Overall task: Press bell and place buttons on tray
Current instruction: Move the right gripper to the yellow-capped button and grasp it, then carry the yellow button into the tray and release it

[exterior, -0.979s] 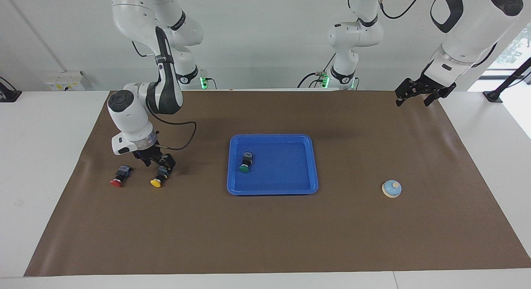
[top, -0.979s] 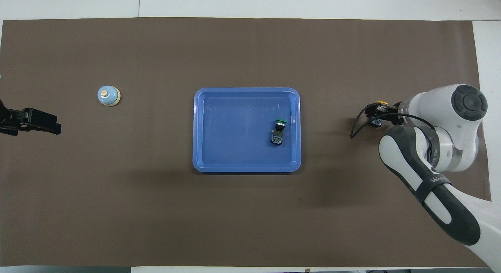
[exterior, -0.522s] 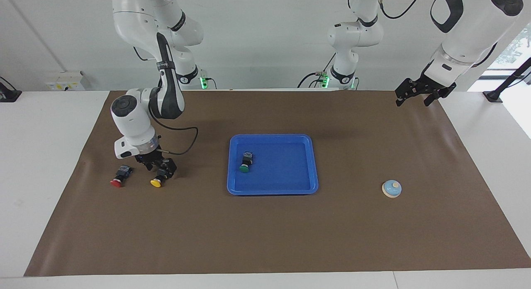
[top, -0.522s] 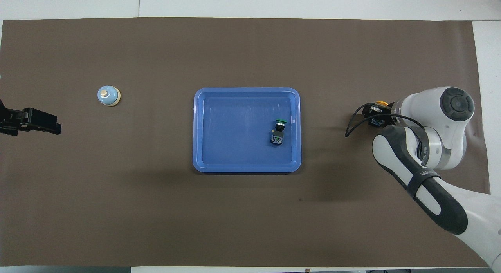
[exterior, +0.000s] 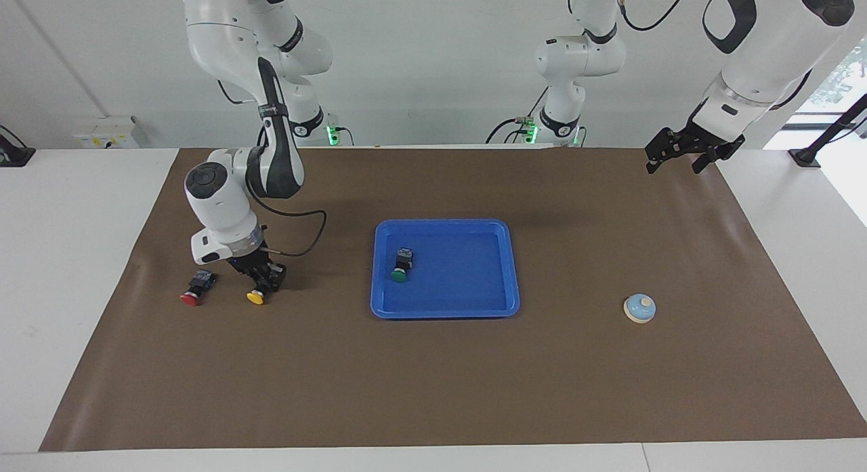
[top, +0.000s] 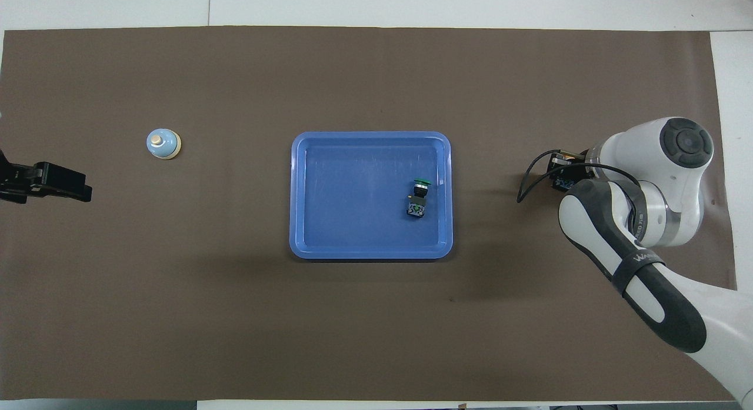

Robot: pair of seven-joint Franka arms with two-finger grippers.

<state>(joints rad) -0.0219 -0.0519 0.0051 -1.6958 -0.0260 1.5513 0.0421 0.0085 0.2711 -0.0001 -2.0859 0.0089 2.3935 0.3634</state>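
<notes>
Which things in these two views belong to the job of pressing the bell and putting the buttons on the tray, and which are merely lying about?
Belonging to the job:
- bell
- tray
- green button, on the tray
- yellow button, in the right gripper
- red button, on the mat

Merely there:
- brown mat
- left gripper, waiting

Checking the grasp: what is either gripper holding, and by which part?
The right gripper is shut on the yellow button, at its black body. The left gripper holds nothing.
</notes>
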